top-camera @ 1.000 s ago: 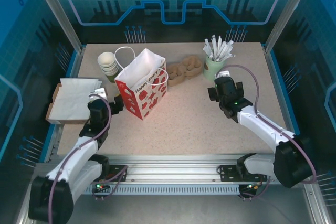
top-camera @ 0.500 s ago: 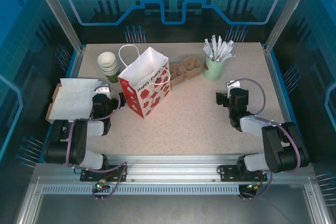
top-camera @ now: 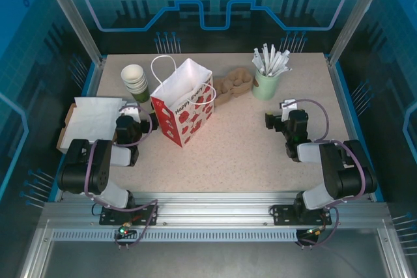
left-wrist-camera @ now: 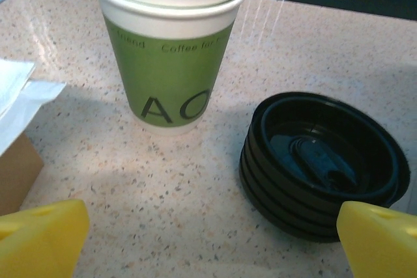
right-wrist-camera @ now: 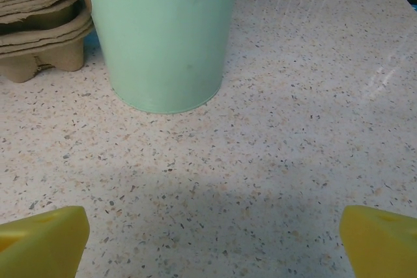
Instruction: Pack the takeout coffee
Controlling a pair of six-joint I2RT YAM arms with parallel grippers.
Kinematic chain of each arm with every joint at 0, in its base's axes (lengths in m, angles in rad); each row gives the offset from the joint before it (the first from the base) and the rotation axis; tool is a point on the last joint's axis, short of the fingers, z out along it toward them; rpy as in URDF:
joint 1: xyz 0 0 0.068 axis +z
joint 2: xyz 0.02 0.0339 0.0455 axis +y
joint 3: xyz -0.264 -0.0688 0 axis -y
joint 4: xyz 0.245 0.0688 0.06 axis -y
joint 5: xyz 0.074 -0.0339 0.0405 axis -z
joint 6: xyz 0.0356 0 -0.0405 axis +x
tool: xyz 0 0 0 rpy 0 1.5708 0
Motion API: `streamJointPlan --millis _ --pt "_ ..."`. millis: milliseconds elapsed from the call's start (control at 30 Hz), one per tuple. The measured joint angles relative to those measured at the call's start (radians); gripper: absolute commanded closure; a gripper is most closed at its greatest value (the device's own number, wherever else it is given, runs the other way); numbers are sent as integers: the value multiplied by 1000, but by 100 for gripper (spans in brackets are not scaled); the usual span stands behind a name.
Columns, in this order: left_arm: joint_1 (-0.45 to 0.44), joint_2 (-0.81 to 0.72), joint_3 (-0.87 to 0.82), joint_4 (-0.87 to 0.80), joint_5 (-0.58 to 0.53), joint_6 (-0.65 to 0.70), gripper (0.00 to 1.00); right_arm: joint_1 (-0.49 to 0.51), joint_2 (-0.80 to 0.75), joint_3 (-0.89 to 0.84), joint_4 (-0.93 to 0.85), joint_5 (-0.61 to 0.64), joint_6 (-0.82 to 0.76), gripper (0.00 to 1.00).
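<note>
Jaws spread wide and empty on both sides: my left pincer (left-wrist-camera: pixel 208 242) faces the stack of paper cups (left-wrist-camera: pixel 168 43) and black lids (left-wrist-camera: pixel 322 161) toward the bench's (top-camera: pixel 260 154) far left corner, my right pincer (right-wrist-camera: pixel 212 242) faces the mint cup (right-wrist-camera: pixel 163 30). The red-and-white bag (top-camera: pixel 184 105) stands upright beside the left one. Where the takeout coffee is, I cannot tell.

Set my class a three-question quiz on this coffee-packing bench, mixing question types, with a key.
1. True or false: the red-and-white bag lies flat on its side.
2. In the left wrist view, what sits right of the green cup stack? A) stacked black lids B) a spoon C) a teapot
3. Fill in: the left gripper and right gripper both have jaws standing ____.
Key: 1 false; 2 A; 3 open.
</note>
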Motion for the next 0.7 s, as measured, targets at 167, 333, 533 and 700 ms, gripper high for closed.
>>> streamJointPlan --millis 167,333,533,700 --pt "-8 0 25 -39 18 23 1 0 0 0 4 -5 0 0" --pt "-18 0 51 -59 33 41 1 0 0 0 6 -6 0 0" --pt "-18 0 51 -73 38 44 1 0 0 0 6 -8 0 0" --pt "-18 0 51 -79 40 44 1 0 0 0 6 -8 0 0"
